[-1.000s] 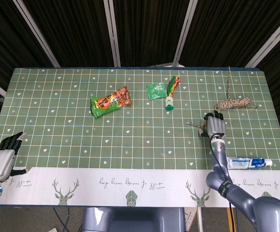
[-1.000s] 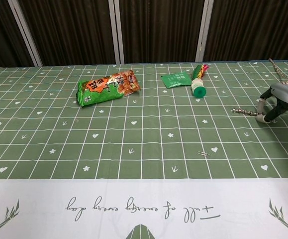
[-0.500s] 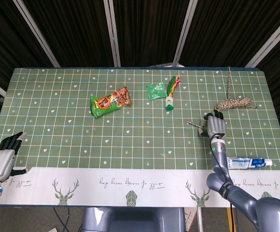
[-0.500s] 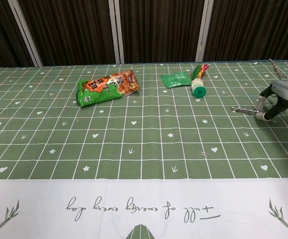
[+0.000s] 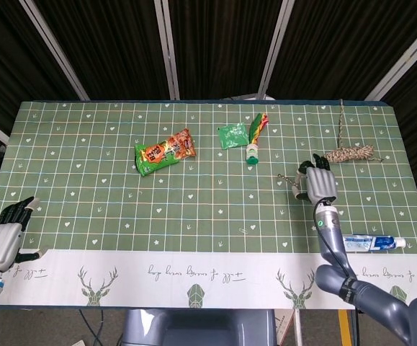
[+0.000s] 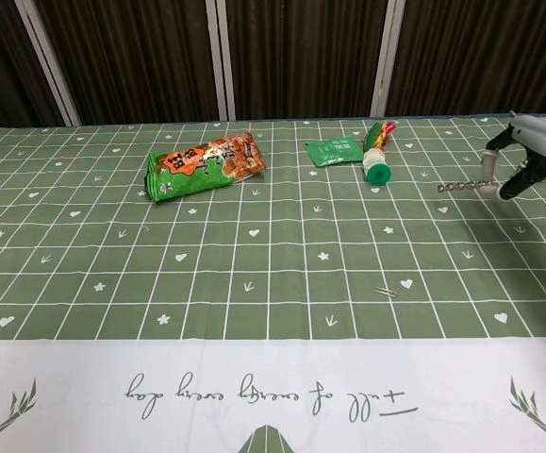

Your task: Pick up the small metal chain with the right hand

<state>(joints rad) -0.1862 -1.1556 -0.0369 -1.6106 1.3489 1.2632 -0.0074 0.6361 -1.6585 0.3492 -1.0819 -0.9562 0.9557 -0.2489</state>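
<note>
Gripping the small metal chain [image 6: 463, 186], the right hand [image 6: 529, 157] hangs above the green tablecloth [image 5: 86, 158], its fingers [image 5: 302, 171] curled around one end! From the chest view the chain sticks out at the hand's nine o'clock, stiff and nearly level, clear of the cloth, with a shadow lying on the grid below it. Over in the head view, the same chain [image 5: 287, 178] pokes out at about ten o'clock from the hand [image 5: 320, 184]. A coil of rope [image 5: 350, 153] sits at its one o'clock, near but apart. A toothpaste tube [image 5: 370, 243] lies at five o'clock. Farther off at ten o'clock, a green-capped tube [image 5: 254, 138] and green sachet [image 5: 232, 135]; beyond them the orange-green snack bag [image 5: 164, 151]. Way over at eight o'clock, the left hand [image 5: 5, 236] hangs above the table edge, fingers apart, holding nothing.
</note>
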